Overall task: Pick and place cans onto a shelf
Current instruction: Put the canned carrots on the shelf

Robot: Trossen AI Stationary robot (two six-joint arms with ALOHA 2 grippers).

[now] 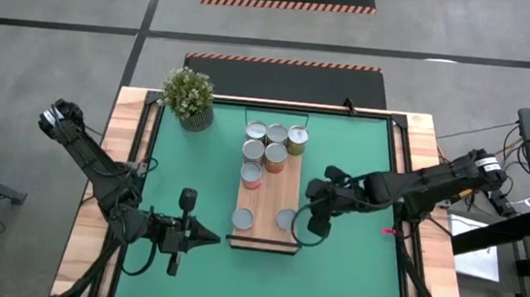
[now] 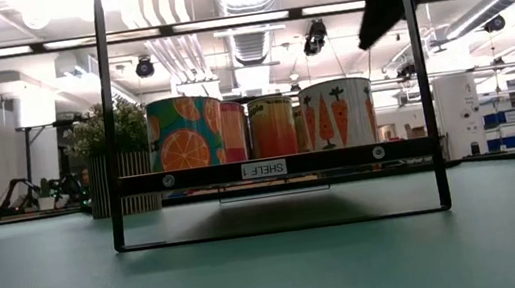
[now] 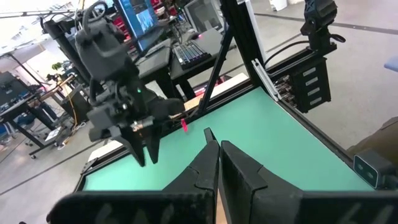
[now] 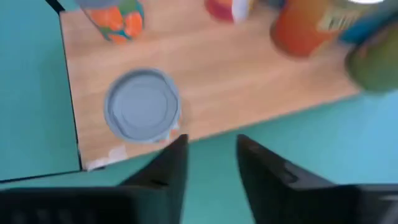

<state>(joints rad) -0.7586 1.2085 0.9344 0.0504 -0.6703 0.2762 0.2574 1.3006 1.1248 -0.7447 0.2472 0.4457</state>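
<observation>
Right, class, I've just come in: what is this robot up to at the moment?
A two-armed robot is putting cans onto the wooden shelf on the green mat. The right gripper hangs beside the shelf's near corner, holding nothing; a silver-topped can stands there just ahead of its fingers. The left gripper waits shut, off the shelf's other corner.

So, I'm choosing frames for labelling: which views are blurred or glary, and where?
Right wrist view: the orange and green cans along the light-wood plank shelf are smeared, while the silver-topped can is clearer. Low view: bright ceiling lights wash out the top, yet the orange-slice can and carrot can read sharp. High view: evenly lit, no strong glare.
</observation>
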